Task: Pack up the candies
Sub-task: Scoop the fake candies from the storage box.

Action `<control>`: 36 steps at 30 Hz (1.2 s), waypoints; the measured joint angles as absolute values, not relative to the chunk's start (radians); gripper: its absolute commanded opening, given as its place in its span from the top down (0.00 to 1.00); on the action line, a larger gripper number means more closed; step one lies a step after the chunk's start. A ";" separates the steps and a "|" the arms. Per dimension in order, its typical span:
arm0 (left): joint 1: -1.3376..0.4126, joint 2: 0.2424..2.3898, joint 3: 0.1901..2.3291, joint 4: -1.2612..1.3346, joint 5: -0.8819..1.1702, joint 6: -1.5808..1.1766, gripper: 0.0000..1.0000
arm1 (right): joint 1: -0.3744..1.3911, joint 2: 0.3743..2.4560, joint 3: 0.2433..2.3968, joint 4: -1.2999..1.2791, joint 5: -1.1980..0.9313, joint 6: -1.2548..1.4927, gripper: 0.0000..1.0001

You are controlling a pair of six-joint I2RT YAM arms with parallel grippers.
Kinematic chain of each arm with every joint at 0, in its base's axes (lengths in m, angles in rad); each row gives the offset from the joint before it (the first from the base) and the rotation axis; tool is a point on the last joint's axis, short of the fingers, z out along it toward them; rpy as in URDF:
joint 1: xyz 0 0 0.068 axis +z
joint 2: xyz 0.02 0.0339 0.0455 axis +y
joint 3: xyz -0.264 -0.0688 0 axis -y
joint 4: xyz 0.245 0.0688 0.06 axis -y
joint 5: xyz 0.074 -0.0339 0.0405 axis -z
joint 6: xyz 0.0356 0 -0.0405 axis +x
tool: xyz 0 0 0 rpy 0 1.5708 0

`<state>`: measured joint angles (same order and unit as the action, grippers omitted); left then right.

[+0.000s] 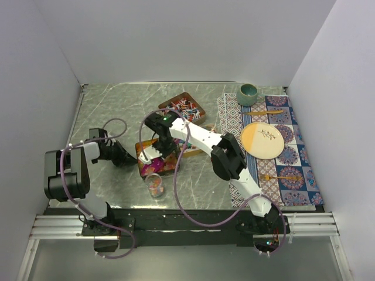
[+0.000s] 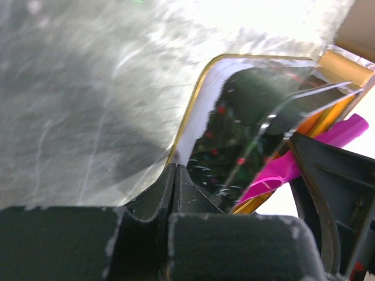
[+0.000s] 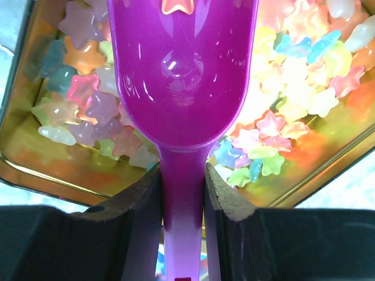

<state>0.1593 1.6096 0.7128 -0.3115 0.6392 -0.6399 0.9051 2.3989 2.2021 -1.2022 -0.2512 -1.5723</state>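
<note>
Pastel star-shaped candies (image 3: 293,88) fill a gold tin tray (image 3: 35,164), which lies in front of the arms (image 1: 166,168). My right gripper (image 3: 183,175) is shut on the handle of a purple scoop (image 3: 184,70). The scoop's bowl lies over the candies with one orange star at its far end. From above, that gripper (image 1: 153,153) hangs over the tray. My left gripper (image 2: 176,170) is shut on the tray's gold rim (image 2: 193,111) at the left side (image 1: 130,159). A clear cup (image 1: 154,185) holding some candies stands just in front of the tray.
A wooden tray (image 1: 183,107) of wrapped sweets sits behind the tin. To the right a patterned placemat (image 1: 293,175) carries a plate (image 1: 262,140), a green cup (image 1: 248,92), a fork (image 1: 281,177) and a knife (image 1: 265,112). White walls enclose the table.
</note>
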 measured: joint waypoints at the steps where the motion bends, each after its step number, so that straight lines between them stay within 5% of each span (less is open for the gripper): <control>1: 0.160 1.614 0.724 -0.316 0.645 -0.629 0.99 | 0.897 2.397 2.199 -1.204 -0.276 -1.573 1.00; 36: 0.164 1.596 0.842 -0.452 0.741 -0.430 0.99 | 0.744 2.320 2.106 -1.195 -0.458 -1.488 1.00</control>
<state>0.1642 1.5963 0.8421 -0.4519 0.7406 -0.4305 0.7444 2.3199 2.1063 -1.1954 -0.4583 -1.4876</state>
